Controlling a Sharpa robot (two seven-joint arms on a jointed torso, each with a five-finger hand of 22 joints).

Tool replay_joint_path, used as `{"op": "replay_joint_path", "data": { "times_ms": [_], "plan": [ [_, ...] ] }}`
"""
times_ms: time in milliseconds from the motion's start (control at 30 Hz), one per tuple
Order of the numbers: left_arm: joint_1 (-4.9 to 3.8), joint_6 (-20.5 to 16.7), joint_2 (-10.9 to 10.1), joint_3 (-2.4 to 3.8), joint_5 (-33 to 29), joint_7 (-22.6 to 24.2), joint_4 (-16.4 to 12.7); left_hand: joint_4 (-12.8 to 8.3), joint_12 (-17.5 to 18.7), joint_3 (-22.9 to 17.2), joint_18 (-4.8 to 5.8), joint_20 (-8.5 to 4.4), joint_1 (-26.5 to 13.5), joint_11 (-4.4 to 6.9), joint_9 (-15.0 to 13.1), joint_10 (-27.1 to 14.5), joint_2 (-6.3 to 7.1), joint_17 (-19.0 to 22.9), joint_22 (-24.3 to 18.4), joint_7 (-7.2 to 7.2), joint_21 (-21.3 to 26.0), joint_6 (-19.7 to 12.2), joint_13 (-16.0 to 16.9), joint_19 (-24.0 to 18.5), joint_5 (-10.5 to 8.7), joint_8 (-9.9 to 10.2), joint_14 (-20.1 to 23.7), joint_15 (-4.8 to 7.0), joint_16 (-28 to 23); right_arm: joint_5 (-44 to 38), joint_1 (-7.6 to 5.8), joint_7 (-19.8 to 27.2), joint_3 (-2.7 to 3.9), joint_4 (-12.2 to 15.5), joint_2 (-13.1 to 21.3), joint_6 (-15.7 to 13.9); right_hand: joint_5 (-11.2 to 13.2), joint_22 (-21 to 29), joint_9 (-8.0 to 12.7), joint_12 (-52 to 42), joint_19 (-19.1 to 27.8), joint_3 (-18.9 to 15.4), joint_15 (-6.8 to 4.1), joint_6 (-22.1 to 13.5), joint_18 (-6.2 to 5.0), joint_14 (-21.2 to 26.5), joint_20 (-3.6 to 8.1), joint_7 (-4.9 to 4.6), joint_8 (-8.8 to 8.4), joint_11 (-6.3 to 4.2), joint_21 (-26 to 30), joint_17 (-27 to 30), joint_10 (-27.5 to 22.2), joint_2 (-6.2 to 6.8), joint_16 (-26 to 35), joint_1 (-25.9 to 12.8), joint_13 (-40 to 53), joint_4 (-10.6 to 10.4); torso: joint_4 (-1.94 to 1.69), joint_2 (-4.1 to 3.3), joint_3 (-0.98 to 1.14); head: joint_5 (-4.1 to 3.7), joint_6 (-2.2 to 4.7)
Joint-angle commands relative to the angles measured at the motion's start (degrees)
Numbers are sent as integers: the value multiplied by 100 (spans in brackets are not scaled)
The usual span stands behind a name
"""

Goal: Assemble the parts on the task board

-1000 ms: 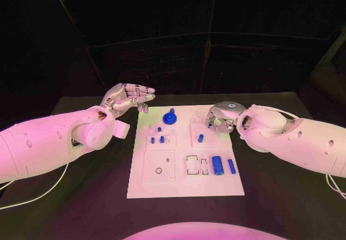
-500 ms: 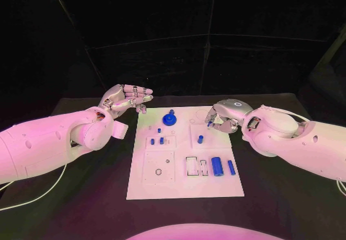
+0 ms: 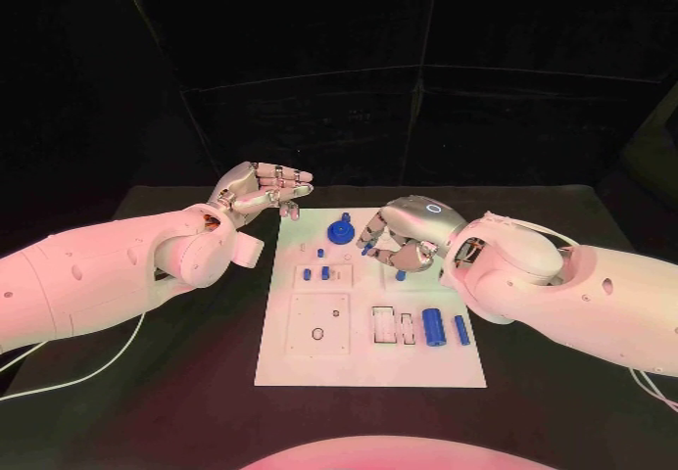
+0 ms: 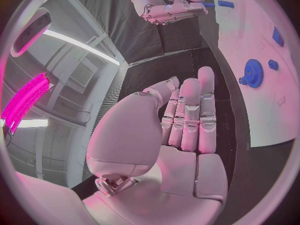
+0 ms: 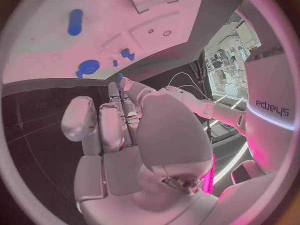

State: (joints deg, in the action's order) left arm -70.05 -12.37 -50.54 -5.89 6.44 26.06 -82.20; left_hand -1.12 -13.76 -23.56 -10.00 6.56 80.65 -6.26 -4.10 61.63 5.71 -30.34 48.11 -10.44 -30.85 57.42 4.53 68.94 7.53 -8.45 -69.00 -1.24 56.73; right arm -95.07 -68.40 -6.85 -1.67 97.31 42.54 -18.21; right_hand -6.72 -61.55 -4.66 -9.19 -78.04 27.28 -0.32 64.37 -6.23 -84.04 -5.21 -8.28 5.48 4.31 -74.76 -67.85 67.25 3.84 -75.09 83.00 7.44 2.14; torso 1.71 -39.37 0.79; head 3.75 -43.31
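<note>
The white task board (image 3: 370, 333) lies in the middle of a black table (image 3: 565, 392), its long side running away from the robot. Blue parts sit on it: a gear (image 3: 341, 233) at the far end, small pegs (image 3: 314, 273) in a raised block, and two cylinders (image 3: 445, 327) beside a rectangular slot near the right edge. The right hand (image 3: 400, 238) hangs over the board's far right part, fingers curled downward; whether it holds a part cannot be told. The left hand (image 3: 263, 192) hovers off the board's far left corner, palm sideways, fingers together and empty. Dark panelled walls (image 3: 424, 108) enclose the table behind.
</note>
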Motion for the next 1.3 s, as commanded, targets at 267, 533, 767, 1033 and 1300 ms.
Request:
{"op": "replay_joint_path", "data": {
  "times_ms": [267,533,767,1033,1300],
  "plan": [
    [-10,89,71,6,-29,-1,-6,-22,-26,12,-39,5,0,-23,10,-36,-6,11,-10,-39,39,-7,-10,-24,1,-19,49,3,-23,4,120,190,-285,-119,-487,366,-15,-5,10,27,-36,30,-24,6,77,-236,-19,-30,-28,8,-37,5,22,32,-18,-18,-8,-1,0,-2,-5,199,-88],
    [-11,96,117,6,-29,-7,-14,-22,-26,12,-39,5,0,-23,10,-36,-6,11,-10,-39,39,-7,-10,-24,1,-19,49,3,-23,-158,376,168,-405,-339,-727,599,-6,-7,12,34,-35,33,-21,1,77,-235,-20,-33,-34,11,-39,7,19,43,-19,-35,-11,5,-2,-9,7,300,-128],
    [-12,103,135,6,-29,-10,-5,-22,-26,12,-39,5,0,-23,10,-36,-6,11,-10,-39,39,-7,-10,-24,1,-19,49,3,-23,-251,469,137,-421,-425,-794,661,-2,-10,12,37,-35,33,-20,0,77,-235,-21,-34,-36,13,-41,8,18,45,-19,-45,-12,4,11,0,7,338,-164],
    [-12,119,149,6,-29,-14,4,-22,-29,15,-38,8,-7,-27,10,-43,-5,13,-12,-42,42,-14,-11,-27,1,-18,53,-1,-23,-314,511,115,-424,-454,-859,683,-2,-10,12,37,-35,33,-20,0,77,-235,-21,-34,-36,13,-41,8,18,45,-19,-45,-12,4,6,-5,4,351,-184],
    [-12,132,144,6,-29,-31,3,-22,-29,15,-38,8,-7,-27,10,-43,-5,13,-12,-42,42,-14,-11,-27,1,-18,53,-1,-23,-380,538,47,-424,-491,-897,680,3,-5,13,41,-31,34,-18,-2,76,-233,-22,-35,-40,14,-39,21,17,52,-13,-59,-14,6,3,-7,0,354,-198]
  ]
}}
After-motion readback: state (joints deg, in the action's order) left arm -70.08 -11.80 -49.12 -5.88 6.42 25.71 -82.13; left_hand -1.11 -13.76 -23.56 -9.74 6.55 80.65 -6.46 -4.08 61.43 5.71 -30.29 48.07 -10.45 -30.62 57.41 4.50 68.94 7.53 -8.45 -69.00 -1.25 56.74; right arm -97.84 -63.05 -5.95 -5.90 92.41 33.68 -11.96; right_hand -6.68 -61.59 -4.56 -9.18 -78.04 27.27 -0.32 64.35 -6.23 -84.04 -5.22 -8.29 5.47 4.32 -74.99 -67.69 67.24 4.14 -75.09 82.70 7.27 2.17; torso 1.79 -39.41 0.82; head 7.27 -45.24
